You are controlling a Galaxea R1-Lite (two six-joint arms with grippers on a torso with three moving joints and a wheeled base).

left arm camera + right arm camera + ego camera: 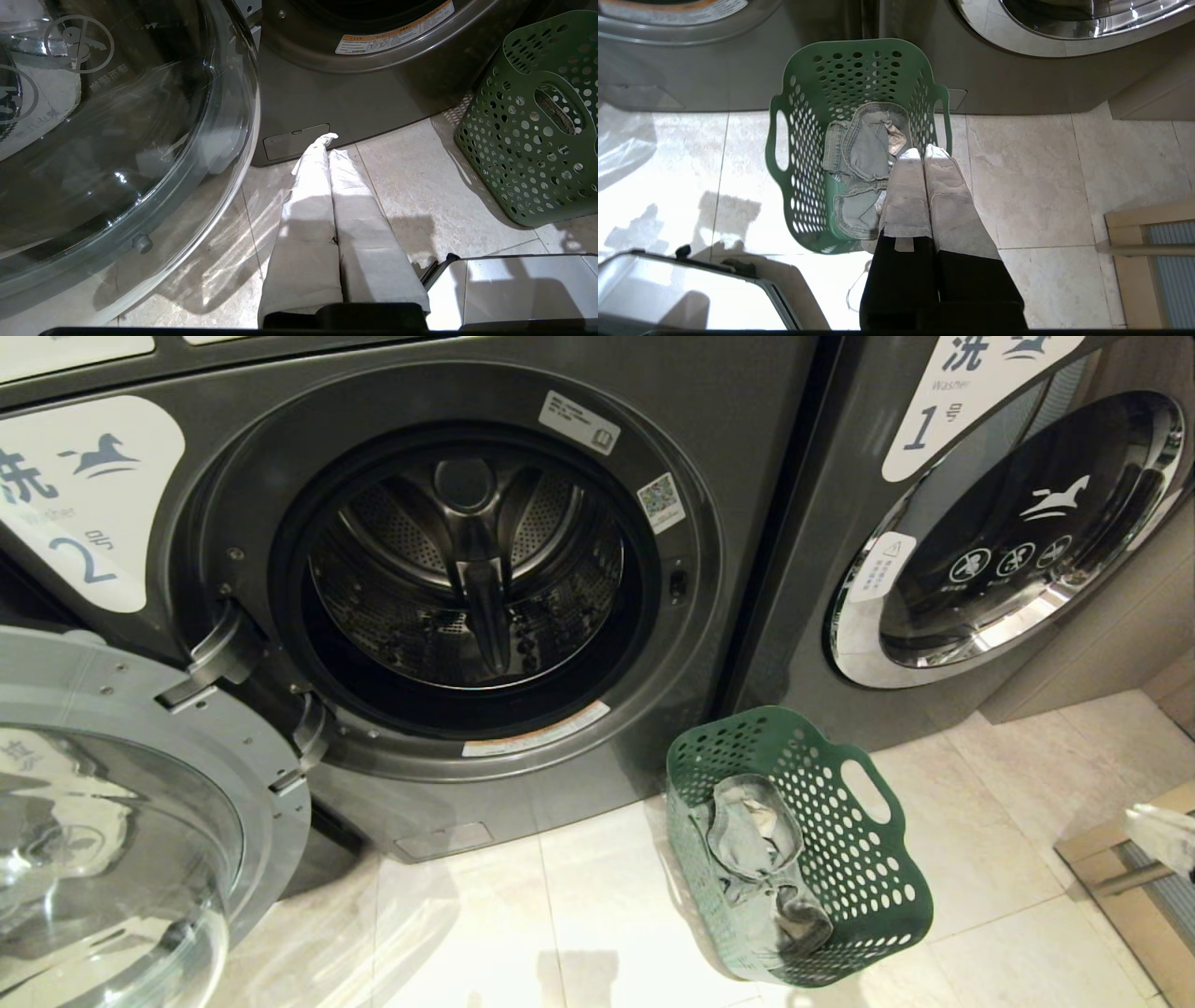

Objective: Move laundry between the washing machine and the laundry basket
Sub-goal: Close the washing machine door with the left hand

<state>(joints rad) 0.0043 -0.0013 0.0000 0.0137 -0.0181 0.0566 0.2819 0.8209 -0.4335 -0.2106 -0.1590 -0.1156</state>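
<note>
Beyond the right end effector (923, 154), closed and empty: laundry (866, 163) in laundry basket (784, 140), long axis near-to-far; left end effector (327, 144) farther, closed.

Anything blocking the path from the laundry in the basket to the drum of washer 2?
Nothing visible. The laundry lies in the laundry basket, the washing machine has its door swung aside, mouth unobstructed.

A: Where is the laundry (761, 868)?
B: Crumpled grey denim, lying inside the green laundry basket (878, 896), which stands upright on the floor tiles.
A: And the washing machine (467, 579)?
B: Dark grey, labelled 2, just left of the basket; its round door hangs wide open and the steel drum looks empty.
</note>
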